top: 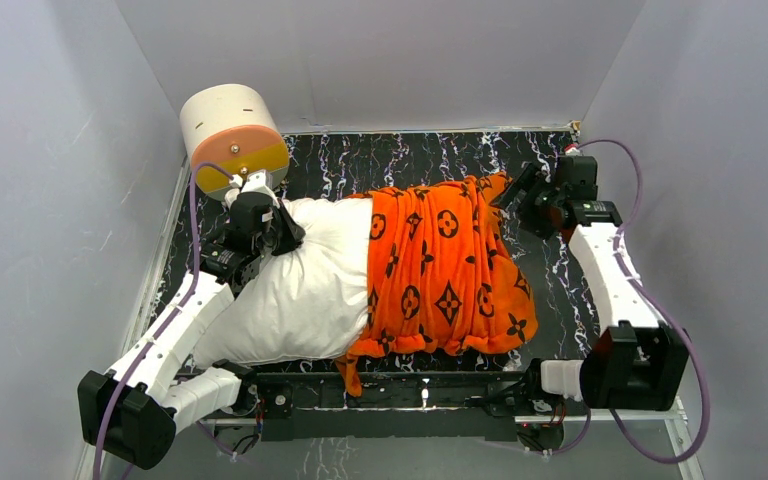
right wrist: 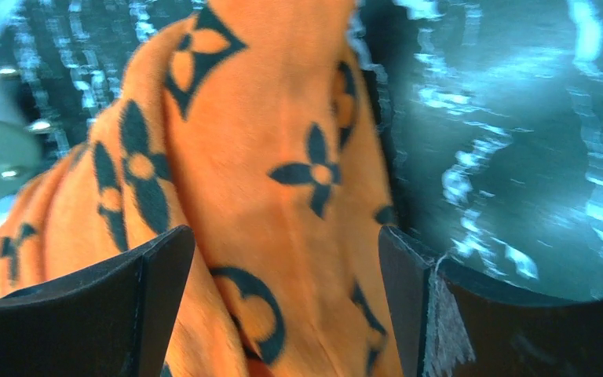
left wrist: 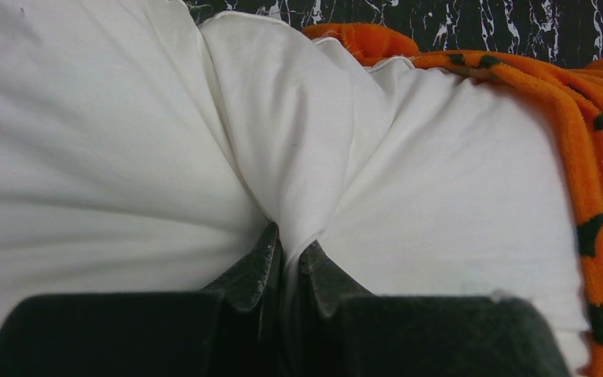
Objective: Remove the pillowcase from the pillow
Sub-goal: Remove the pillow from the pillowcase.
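Note:
The white pillow (top: 305,285) lies across the dark marbled floor, its right half still inside the orange pillowcase (top: 440,265) printed with black motifs. My left gripper (top: 285,228) is at the pillow's bare left end, shut on a pinched fold of the pillow (left wrist: 283,157); the left gripper (left wrist: 289,243) has white cloth squeezed between its jaws. My right gripper (top: 513,190) hovers at the pillowcase's far right corner. In the right wrist view the right gripper (right wrist: 286,259) is open wide, with a ridge of the pillowcase (right wrist: 267,196) running loosely between the fingers.
A cream-and-orange cylinder (top: 232,128) lies at the back left, just behind the left gripper. White walls enclose the floor (top: 560,290) on three sides. A purple cable (top: 650,290) loops beside the right arm.

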Action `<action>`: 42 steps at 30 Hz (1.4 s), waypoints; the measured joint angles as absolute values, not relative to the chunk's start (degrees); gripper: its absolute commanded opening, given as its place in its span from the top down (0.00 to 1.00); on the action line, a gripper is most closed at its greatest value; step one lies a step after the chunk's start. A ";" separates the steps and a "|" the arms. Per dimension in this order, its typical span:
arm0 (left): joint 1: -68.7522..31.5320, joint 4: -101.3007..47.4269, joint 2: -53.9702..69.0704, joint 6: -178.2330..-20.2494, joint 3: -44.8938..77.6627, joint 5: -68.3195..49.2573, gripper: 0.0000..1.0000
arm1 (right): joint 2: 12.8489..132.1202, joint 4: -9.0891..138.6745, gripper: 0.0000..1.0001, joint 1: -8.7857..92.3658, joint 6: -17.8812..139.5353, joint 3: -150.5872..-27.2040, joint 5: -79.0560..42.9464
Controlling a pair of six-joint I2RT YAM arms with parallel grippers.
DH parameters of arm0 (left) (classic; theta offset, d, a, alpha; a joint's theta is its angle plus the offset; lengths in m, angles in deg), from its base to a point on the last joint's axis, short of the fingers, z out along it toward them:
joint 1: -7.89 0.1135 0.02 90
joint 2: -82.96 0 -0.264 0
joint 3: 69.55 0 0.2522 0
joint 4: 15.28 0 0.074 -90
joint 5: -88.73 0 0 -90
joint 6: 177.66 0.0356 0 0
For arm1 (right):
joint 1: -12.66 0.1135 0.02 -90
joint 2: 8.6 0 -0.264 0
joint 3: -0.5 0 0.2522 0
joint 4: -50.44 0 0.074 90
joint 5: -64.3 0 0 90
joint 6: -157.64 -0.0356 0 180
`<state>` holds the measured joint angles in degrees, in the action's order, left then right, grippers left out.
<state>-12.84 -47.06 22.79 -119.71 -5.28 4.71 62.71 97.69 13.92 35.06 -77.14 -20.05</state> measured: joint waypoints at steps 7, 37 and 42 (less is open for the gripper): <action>-12.80 -47.15 22.86 -119.63 -5.24 4.51 1.00 | 72.92 79.25 0.40 13.66 23.72 -70.28 -1.84; -8.71 -51.91 24.89 -116.20 -4.30 9.21 1.00 | 65.99 96.47 0.19 7.89 37.58 -79.87 -18.19; -8.38 -51.85 24.89 -116.11 -4.30 8.29 1.00 | 61.75 99.24 0.05 7.89 34.54 -68.96 -16.05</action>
